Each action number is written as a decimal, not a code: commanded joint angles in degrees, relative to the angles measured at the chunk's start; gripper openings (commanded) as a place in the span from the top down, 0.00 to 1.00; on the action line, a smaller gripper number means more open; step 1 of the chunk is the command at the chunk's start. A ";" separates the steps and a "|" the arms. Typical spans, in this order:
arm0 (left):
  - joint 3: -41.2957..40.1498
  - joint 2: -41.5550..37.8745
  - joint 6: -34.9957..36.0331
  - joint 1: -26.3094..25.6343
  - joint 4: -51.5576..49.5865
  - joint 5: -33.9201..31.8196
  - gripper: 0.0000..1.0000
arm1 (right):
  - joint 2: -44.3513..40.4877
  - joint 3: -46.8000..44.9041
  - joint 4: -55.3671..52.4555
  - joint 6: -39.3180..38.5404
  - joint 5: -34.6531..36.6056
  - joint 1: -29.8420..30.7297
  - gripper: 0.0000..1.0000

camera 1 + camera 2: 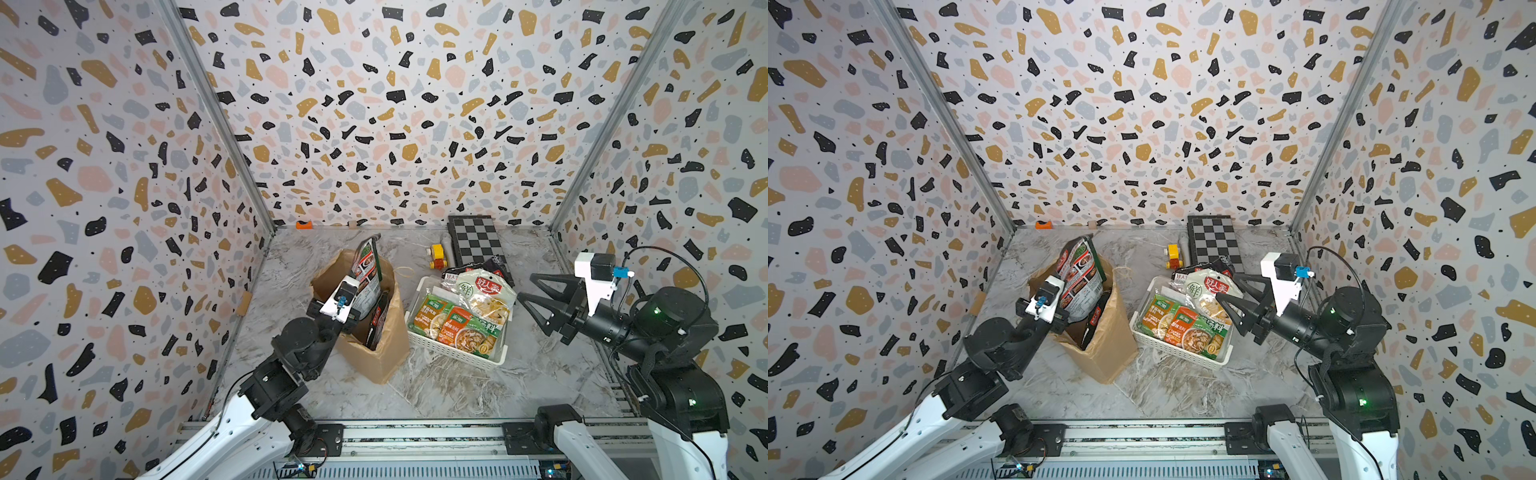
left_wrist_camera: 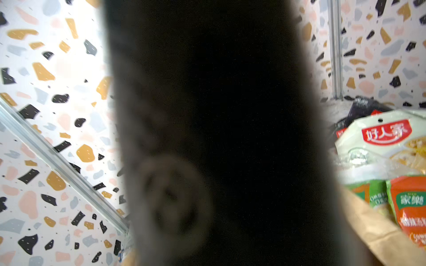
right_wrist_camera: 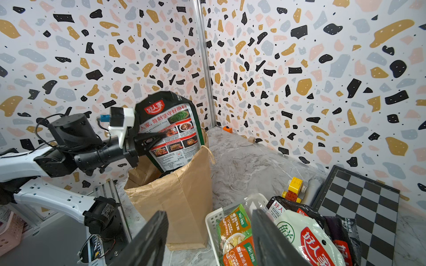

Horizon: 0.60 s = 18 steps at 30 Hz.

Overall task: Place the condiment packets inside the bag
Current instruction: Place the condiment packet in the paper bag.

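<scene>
Left of centre in both top views, my left end effector (image 3: 161, 135) is clamped tight on a large black-and-green condiment packet (image 1: 368, 266). It holds the pouch nearly upright, with the lower end already inside the mouth of the paper bag (image 1: 374, 353) and most of the pouch above the rim. I judge the upright hold is meant to feed the wide pouch edge-first through the creased opening. The left wrist view is about half blocked by a dark blur, probably the pouch itself.

A black-and-red packet (image 1: 378, 320) leans inside the bag, which stands open on the marbled surface (image 1: 457, 386).

Just right of the bag sits the white basket (image 1: 453, 349). The green-and-orange packets (image 1: 457, 328) lie flat at its near end and a white pouch (image 1: 484, 295) is heaped behind them, so the stock awaits picking.

At centre right, my right end effector (image 1: 524, 286) hovers by the basket's far corner with its jaws parted and nothing between them, placed, I judge, to take the next pouch.
</scene>
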 commanded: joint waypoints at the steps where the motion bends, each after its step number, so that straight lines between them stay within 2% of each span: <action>1: 0.59 -3.50 -4.15 0.40 5.86 0.88 1.00 | -1.17 0.32 -0.93 -1.20 -0.47 0.16 0.37; 8: -5.30 -11.65 -16.56 0.40 -2.41 1.69 1.00 | -1.99 -2.04 0.66 -0.58 -0.56 0.14 0.37; 11: -9.13 -13.75 -21.81 0.40 -2.49 3.44 1.00 | -2.16 -3.04 2.06 0.43 -0.56 0.14 0.37; 12: -10.11 -13.85 -23.13 0.40 -2.14 4.01 0.98 | -2.12 -3.52 2.74 1.01 -0.51 0.17 0.37; 14: -10.97 -13.27 -25.09 0.40 -1.70 4.74 0.87 | -1.64 -4.72 3.70 2.06 -0.17 0.11 0.37; 17: -9.36 -12.28 -24.99 0.41 -2.80 5.28 0.64 | -0.09 -7.34 5.09 2.79 1.59 0.16 0.37; 18: -8.50 -12.15 -24.67 0.42 -3.35 5.20 0.61 | 0.61 -8.22 5.37 3.02 2.62 0.17 0.38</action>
